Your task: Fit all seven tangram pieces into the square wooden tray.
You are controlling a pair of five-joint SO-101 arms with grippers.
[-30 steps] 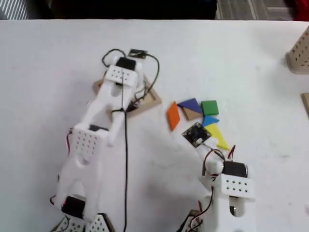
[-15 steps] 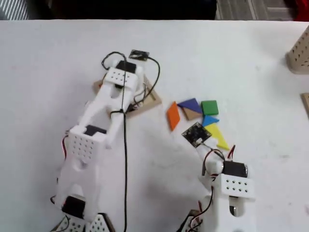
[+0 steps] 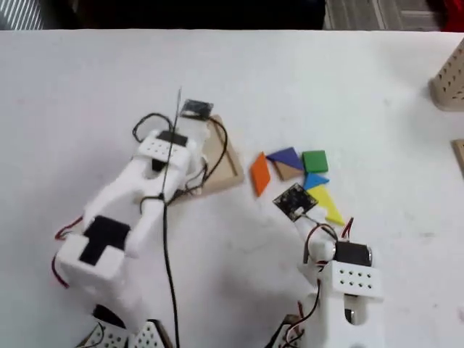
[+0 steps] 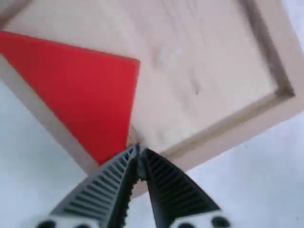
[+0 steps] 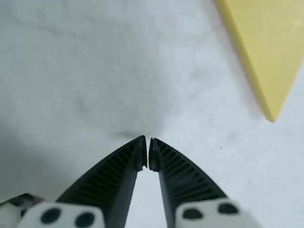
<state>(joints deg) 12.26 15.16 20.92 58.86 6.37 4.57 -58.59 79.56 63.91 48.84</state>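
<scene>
- Tangram pieces lie in two places: a red triangle is inside the square wooden tray, and six others are gathered on the white counter to the tray's right.
- The red triangle lies flat on the tray floor with one long edge against a rim. The rest of the floor seen from the left wrist is bare wood.
- From above, the left arm lies across the tray's left part, leaving the right rim and a strip of floor in sight.
- The orange parallelogram is the loose piece nearest the tray, and it does not touch it.
- Beyond it are a dark blue triangle and a green square, just beside each other.
- A tan triangle touches the blue one. A small light-blue triangle and a yellow triangle lie toward the right arm.
- The left hand has its fingers pressed together and grips nothing. Its tips are above the tray's rim, by the red triangle's sharp corner.
- The right hand is also closed and grips nothing. It is over bare counter with the yellow triangle close by.
</scene>
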